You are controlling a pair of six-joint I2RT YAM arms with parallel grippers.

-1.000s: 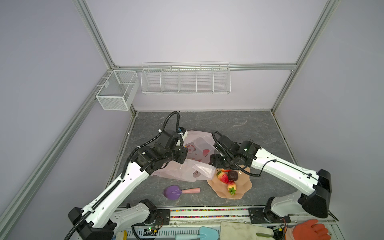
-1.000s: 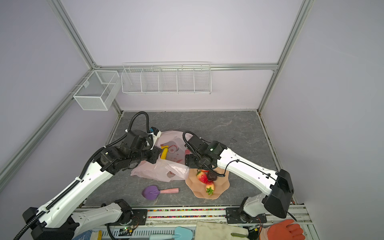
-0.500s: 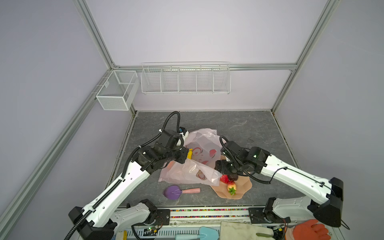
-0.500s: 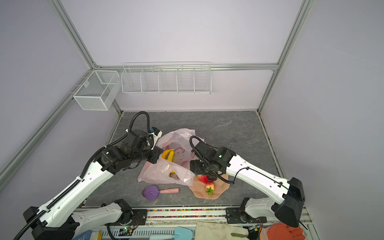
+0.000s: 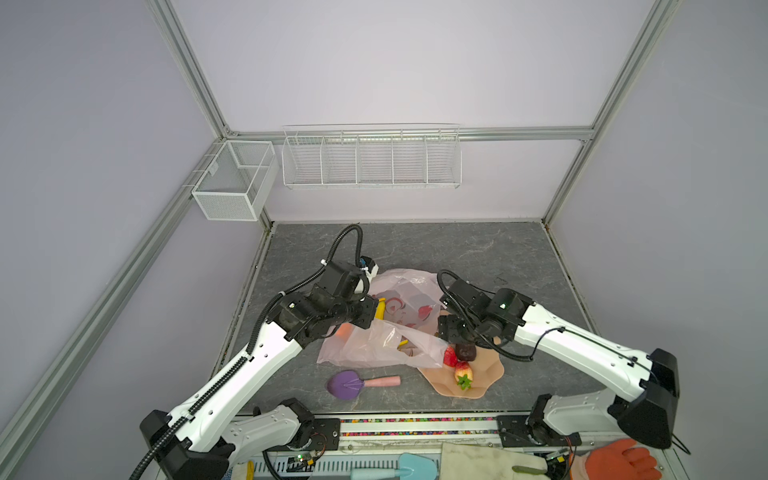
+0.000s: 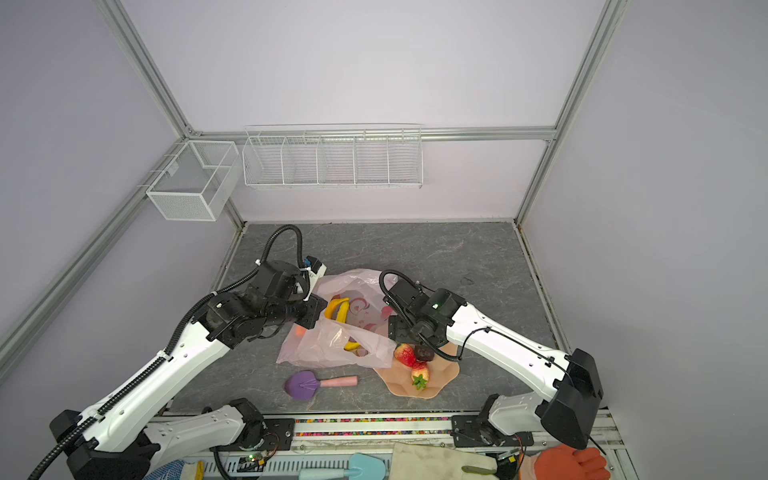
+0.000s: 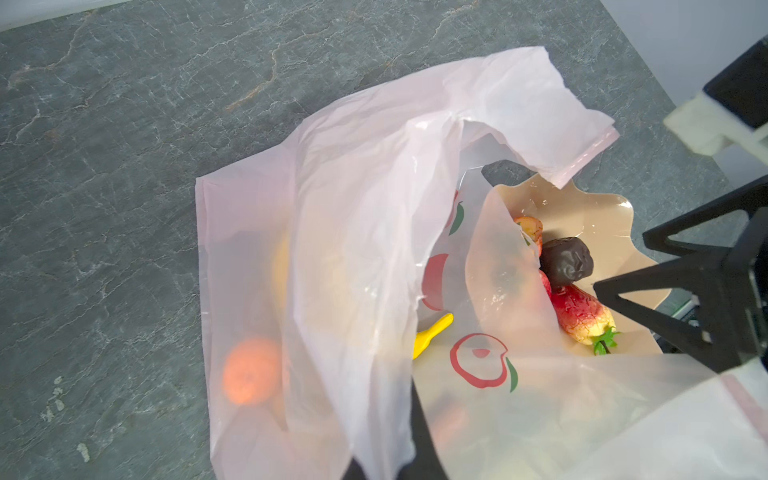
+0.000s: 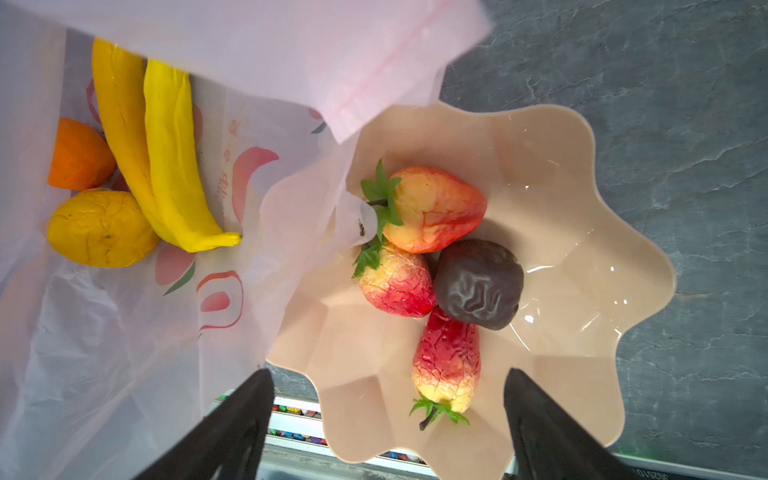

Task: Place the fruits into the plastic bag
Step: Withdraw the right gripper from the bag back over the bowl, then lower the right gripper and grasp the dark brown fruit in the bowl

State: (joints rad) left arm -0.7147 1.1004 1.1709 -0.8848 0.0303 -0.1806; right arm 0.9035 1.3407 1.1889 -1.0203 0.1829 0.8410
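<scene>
Bag [image 5: 365, 349]: limp thin film on the table, mouth against the bowl
Bowl [image 5: 486, 376]: holds three strawberries [image 8: 436, 208] and a dark piece [image 8: 478, 286]
Left gripper [image 6: 318, 309]: pinched on the bag rim
Right gripper [image 8: 386, 415]: wide, empty, over the bowl
Strawberries: likely light, firm; grip across the middle
Right wrist view: bananas [image 8: 166, 158], orange [image 8: 79, 156] plain inside bag; left wrist view blurs orange behind film

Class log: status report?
End effectors: left shut on pink plastic bag, right open over peach wavy bowl. Three red strawberries, dark fruit unbagged. Flap overhangs bowl.
</scene>
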